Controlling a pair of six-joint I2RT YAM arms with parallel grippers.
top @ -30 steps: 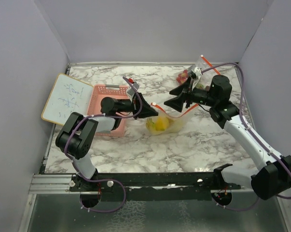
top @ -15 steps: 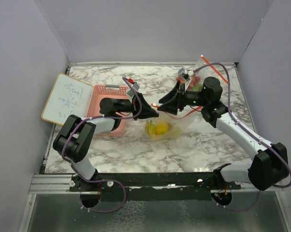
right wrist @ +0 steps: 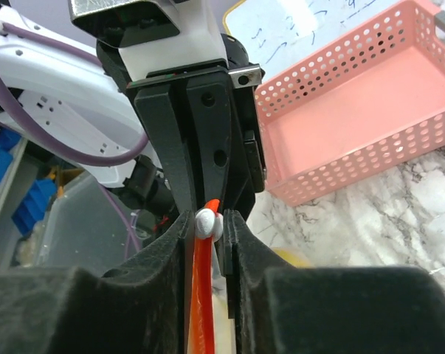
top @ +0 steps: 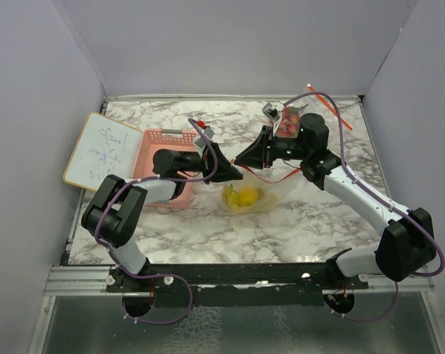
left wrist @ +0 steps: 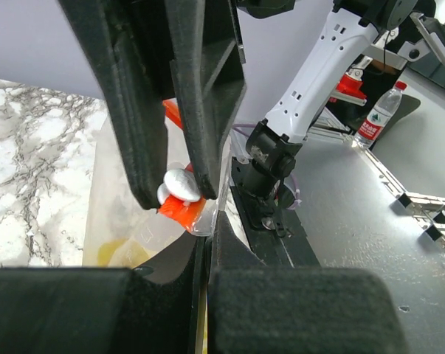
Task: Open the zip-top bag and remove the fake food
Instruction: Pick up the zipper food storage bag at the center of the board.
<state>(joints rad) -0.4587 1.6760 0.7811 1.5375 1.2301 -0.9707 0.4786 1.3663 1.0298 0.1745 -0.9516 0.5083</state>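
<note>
Both pincers now meet at the bag's mouth. Within the last second the right pincer has swung in from the right and narrowed its jaws until they clamp the white slider on the red zip. The left pincer stays shut on the bag edge opposite. The fake food lies sealed inside the bag on the tabletop. The zip looks ready to be pulled.

White arms, purple cables — black left gripper, right gripper.
</note>
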